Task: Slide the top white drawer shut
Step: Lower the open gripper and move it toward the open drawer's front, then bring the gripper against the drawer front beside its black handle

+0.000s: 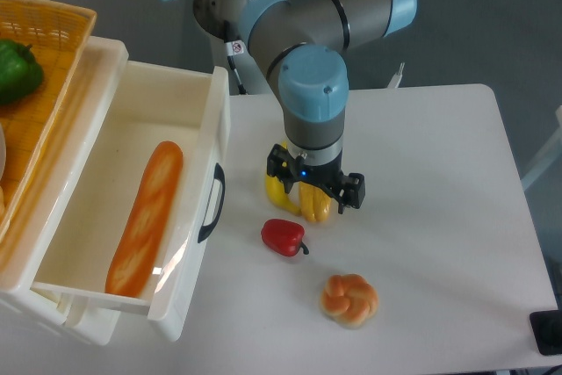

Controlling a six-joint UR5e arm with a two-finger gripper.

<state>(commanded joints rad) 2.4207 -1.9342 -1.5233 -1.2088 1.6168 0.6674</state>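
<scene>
- I see one top white drawer [105, 129], a deep, long white plastic box, pulled well out of the cabinet at the left of the white table [439, 182]; it carries one black curved handle [212, 203] on its front.
- One long orange-brown bread loaf [146, 217] lies lengthwise inside that drawer.
- My one gripper [314, 192] hangs from the grey and light-blue arm [312, 85] over the table, well right of the drawer front and not touching it. Its two black fingers [353, 191] stand apart, one to each side of the yellow produce below; I cannot tell whether they touch it.
- Under the gripper are one yellow banana [276, 192] and one yellow bell pepper [316, 203], side by side.
- One red bell pepper [283, 236] lies on the table between the handle and the gripper, nearer the camera.
- One round knotted bread roll [349, 299] sits near the table's front edge.
- One orange wicker basket [53, 41] at upper left holds one green bell pepper [16, 69].
</scene>
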